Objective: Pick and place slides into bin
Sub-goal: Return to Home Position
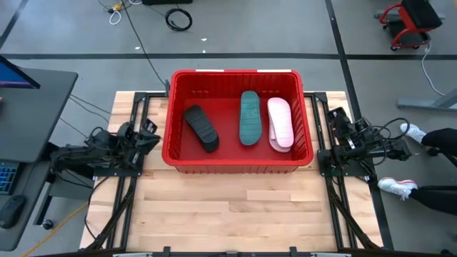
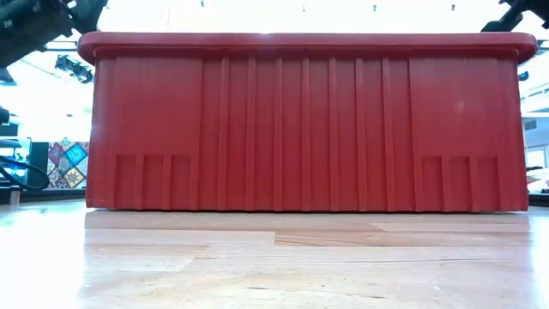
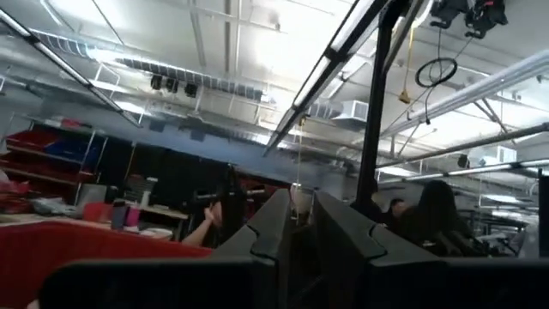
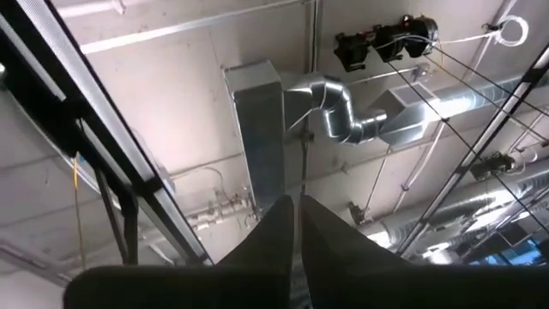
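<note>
The job looks to be at its close. No sandal lies on the pale wooden table (image 1: 228, 207), and both arms sit folded at its sides, so the step in hand is parking the arms at rest.

The left gripper (image 1: 148, 129) is beside the left wall of the large bright red plastic bin (image 1: 232, 72), outside it. The right gripper (image 1: 335, 118) is beside the right wall, also outside. Both wrist cameras look up at the ceiling. In the left wrist view the left arm's fingers (image 3: 276, 225) stand together with only a thin slit between them and hold nothing. In the right wrist view the right arm's fingers (image 4: 274, 232) are pressed together, likewise empty.

The next move calls for little: each arm settles into its folded pose clear of the bin's rim, with no grasp to prepare.

The slides are all inside the bin, which stands at the middle of the table towards its far edge.
- **Black foam slides** (image 1: 202, 128): in the left part, long axis on a diagonal from far-left to near-right.
- **Dark teal-green slides** (image 1: 249, 118): in the middle, running near-to-far with a slight lean.
- **Pale pink-white slides** (image 1: 280, 123): just beside the teal ones on the right, also near-to-far.

Each colour seems to be a stacked pair, though from above only the top one shows clearly, and I cannot tell which end is the toe.
</note>
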